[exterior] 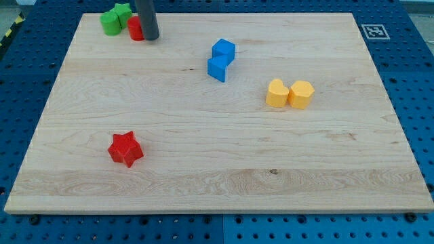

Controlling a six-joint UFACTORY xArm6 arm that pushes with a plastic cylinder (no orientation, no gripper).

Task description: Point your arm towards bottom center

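Observation:
My tip [150, 37] stands on the wooden board [217, 183] at the view's top left, touching or just right of a red block [135, 28] that the rod partly hides. Two green blocks [114, 19] lie just left of that red block. A red star block [125, 149] lies at the lower left, far below the tip. Two blue blocks [220, 59] sit touching each other right of the tip, near the top centre. Two yellow blocks [289, 93] sit side by side at the right of centre.
The board lies on a blue perforated table [420, 81]. A black-and-white marker tag [373, 31] sits off the board's top right corner.

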